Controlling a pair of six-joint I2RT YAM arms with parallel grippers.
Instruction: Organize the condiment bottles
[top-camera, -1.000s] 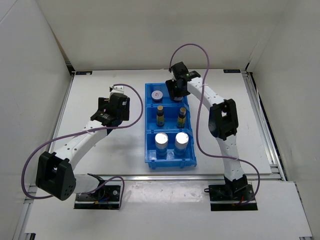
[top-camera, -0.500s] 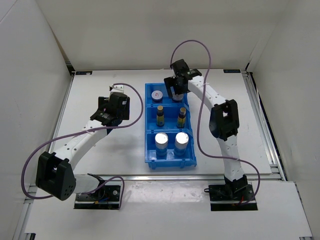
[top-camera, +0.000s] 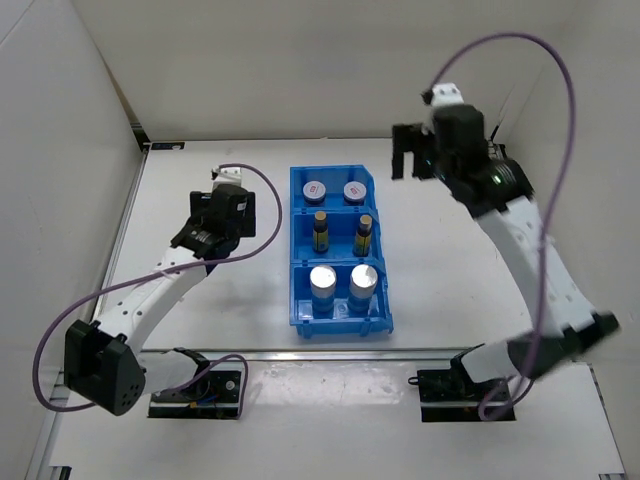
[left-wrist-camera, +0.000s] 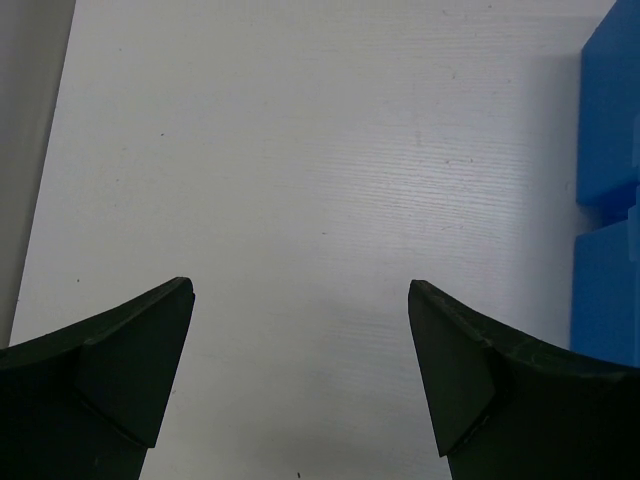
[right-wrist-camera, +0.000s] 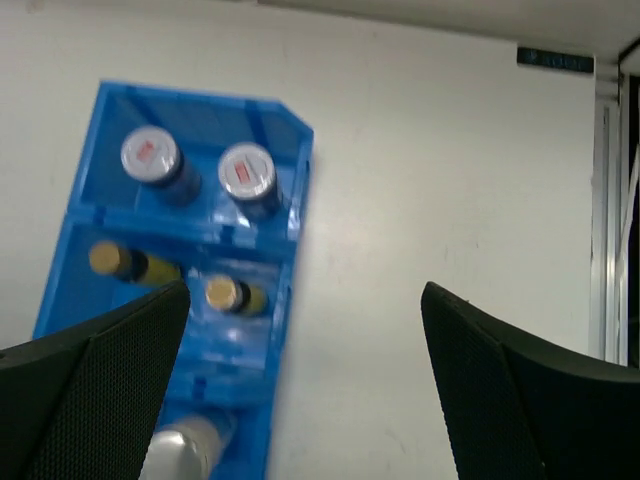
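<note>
- The two silver-topped cylinders (top-camera: 323, 283) are standing paired in the blue bin's (top-camera: 300, 322) nearest compartment.
- The slim bottles (top-camera: 321, 230) are filling the middle one.
- The left gripper (left-wrist-camera: 298, 290) is hanging beside the bin, jaws spread and empty.
- The lidded jars (top-camera: 316, 190) are sitting farthest, so the sorting is looking complete; the right gripper (right-wrist-camera: 305, 290), released and holding nothing, should be retreating high, clear of the rim.

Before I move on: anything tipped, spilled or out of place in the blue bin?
Nothing stands out. In the blue bin, the pale-lidded jars stand upright in the far compartment, the slim bottles in the middle, the silver-topped cylinders nearest. No spill shows. The left gripper and right gripper are open and empty.
</note>
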